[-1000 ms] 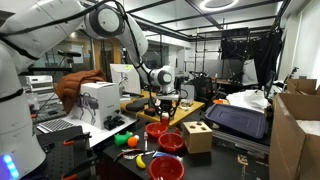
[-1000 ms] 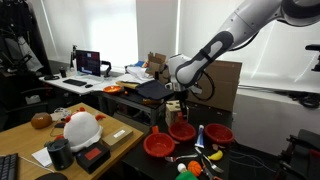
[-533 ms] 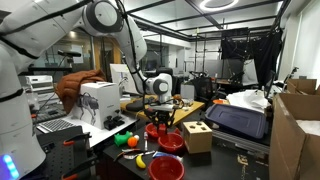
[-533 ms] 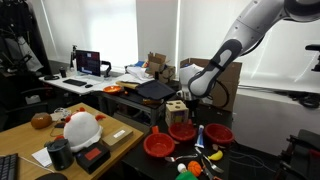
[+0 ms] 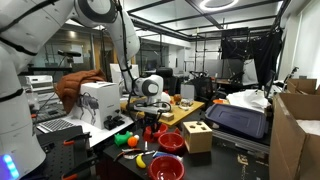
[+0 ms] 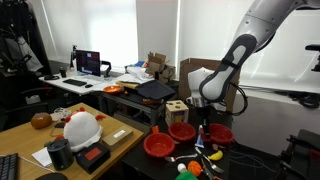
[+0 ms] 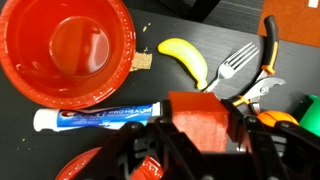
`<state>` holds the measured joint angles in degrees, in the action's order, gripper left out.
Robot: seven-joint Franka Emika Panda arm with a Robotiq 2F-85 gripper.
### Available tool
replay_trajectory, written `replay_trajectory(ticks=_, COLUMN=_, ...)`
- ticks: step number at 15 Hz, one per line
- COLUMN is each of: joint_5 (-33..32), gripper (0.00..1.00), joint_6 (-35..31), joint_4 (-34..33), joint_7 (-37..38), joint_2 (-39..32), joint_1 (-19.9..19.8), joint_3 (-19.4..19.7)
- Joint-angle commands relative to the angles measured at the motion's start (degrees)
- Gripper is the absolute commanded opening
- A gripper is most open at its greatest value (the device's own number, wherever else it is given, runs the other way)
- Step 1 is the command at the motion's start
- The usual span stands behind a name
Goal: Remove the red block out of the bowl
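Red block (image 7: 200,118) sits clamped between the fingers of the gripper (image 7: 198,150), which have closed in on its sides, held above the dark table (image 7: 20,145). Beneath lie a toothpaste tube (image 7: 95,117), a banana (image 7: 185,58) and a fork (image 7: 232,68). The bowl (image 7: 68,50) stands empty just beyond the tube, apart from the block.

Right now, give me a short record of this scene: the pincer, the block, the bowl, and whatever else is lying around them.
pincer: shut on the red block
red block: held outside the bowl, over the dark table
bowl: empty in the wrist view
second red bowl: only its rim shows at the bottom edge
toothpaste tube: lying flat between the two bowls
banana: on the table, next to the fork
wooden box: beside the bowls in an exterior view
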<state>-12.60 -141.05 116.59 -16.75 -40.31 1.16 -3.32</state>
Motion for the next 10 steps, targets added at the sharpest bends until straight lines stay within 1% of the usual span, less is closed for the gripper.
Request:
replay_trajectory(ticks=1, joint_5=1.26, gripper=0.26, joint_6=-3.71, joint_4=8.17, joint_7=-0.24, joint_2=4.64, joint_1=-1.08, joint_3=-1.27)
replay_trajectory(ticks=6, joint_5=0.01, gripper=0.26, joint_6=-6.28, joint_4=13.35, joint_7=-2.86, joint_2=4.55, joint_1=-0.26, joint_3=-3.27)
replay_trajectory(ticks=10, joint_5=-1.28, gripper=0.26, joint_6=-5.08, joint_4=15.78, joint_7=-6.96, joint_2=2.64, joint_1=0.22, joint_3=-5.59)
